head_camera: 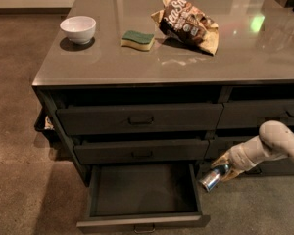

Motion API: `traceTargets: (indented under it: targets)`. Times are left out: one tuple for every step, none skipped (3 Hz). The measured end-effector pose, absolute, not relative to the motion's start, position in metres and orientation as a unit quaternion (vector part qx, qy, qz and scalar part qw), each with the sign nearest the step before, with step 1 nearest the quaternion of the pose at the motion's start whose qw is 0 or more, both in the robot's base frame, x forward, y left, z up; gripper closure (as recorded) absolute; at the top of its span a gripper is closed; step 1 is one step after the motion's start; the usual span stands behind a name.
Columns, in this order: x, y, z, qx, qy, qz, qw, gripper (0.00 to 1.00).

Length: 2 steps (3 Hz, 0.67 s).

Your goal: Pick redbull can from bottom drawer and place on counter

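The bottom drawer is pulled open at the foot of the dark cabinet and its inside looks empty. My gripper is just right of the drawer's right wall and above floor level. It is shut on the redbull can, a slim blue and silver can that tilts down to the left, outside the drawer. The white arm reaches in from the right edge. The counter is the glossy grey-brown top above.
On the counter stand a white bowl, a green and yellow sponge and a brown snack bag. Two shut drawers sit above the open one. More drawers are on the right.
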<state>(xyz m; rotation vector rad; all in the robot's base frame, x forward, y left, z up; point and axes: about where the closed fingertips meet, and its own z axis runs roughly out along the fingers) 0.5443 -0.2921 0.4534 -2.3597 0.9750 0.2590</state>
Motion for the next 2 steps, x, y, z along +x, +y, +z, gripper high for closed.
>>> traceTargets:
  targets:
    - [0.54, -0.314, 0.511, -0.884, 0.381, 0.065, 0.263, 1.0]
    - [0.538, -0.343, 0.575, -0.879, 0.41, 0.031, 0.241, 1.0]
